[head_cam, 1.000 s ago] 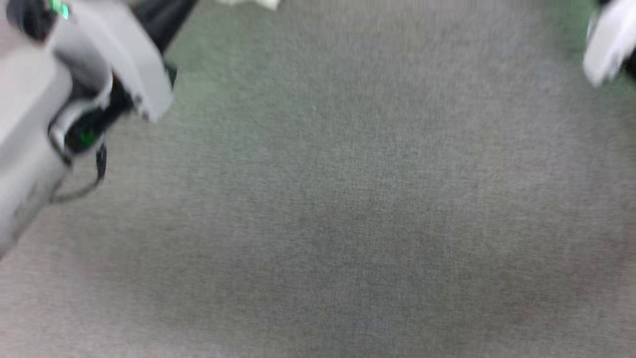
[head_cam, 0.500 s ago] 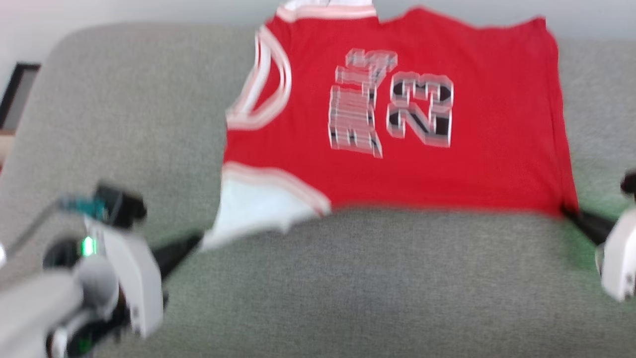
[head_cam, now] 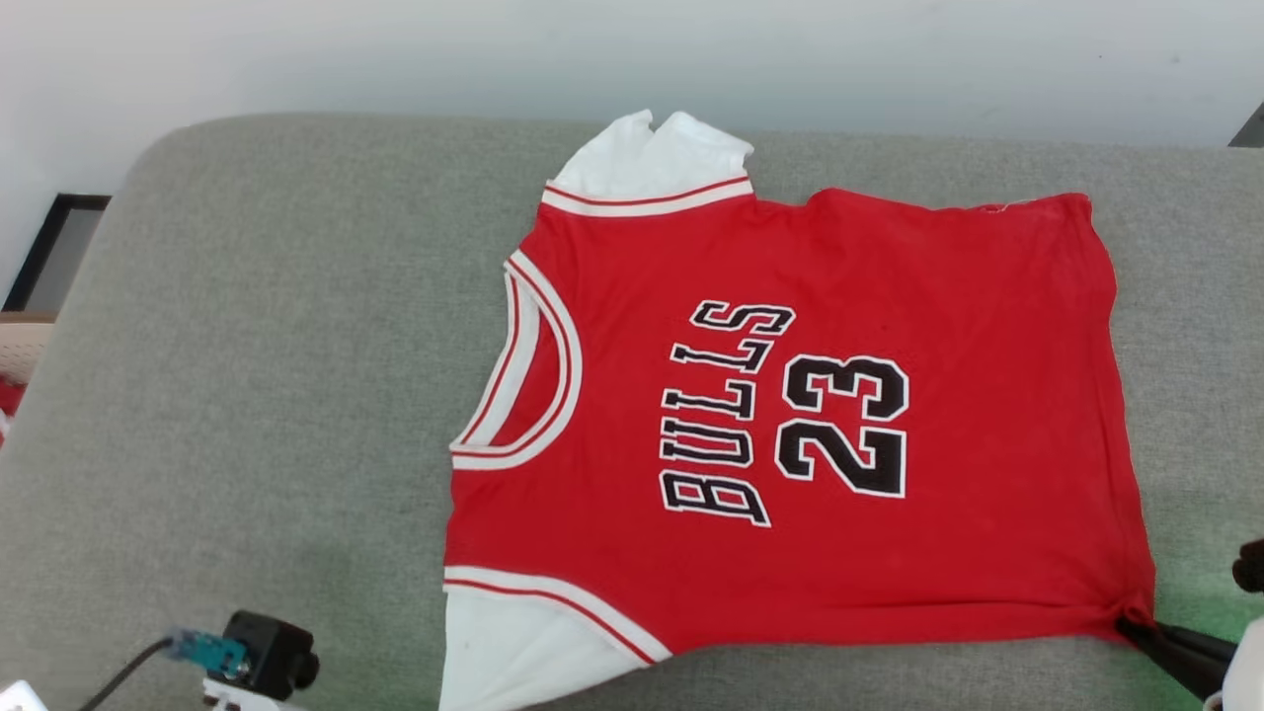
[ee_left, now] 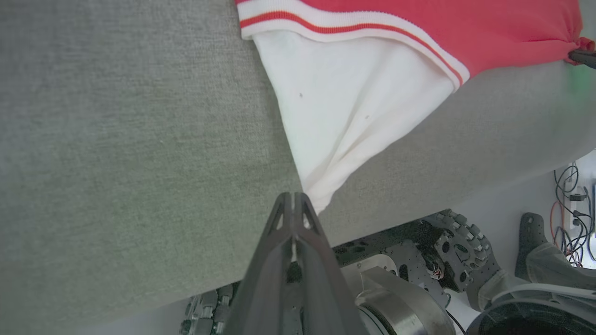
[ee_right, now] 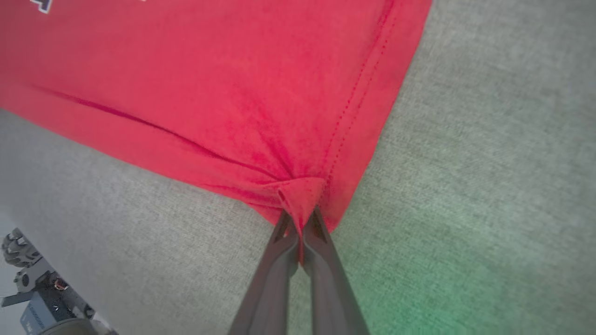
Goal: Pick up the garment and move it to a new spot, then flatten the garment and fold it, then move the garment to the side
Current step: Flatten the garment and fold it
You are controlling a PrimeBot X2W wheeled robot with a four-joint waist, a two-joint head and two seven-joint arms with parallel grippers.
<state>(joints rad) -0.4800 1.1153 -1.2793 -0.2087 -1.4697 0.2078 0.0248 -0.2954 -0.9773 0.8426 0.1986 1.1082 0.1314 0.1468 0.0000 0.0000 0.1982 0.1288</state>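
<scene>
I have the garment (head_cam: 987, 415) spread chest-up on the grey cushion (head_cam: 247, 346), my left pincer (ee_left: 294, 202) clamped on its white sleeve tip (ee_left: 321, 186) and my right pincer (ee_right: 300, 222) clamped on a red hem corner (ee_right: 302, 190).

On the red chest of the garment (head_cam: 790, 425), the word "BULLS" and the number "23" can be read in black block characters outlined in white, printed sideways as seen from the head view.
</scene>
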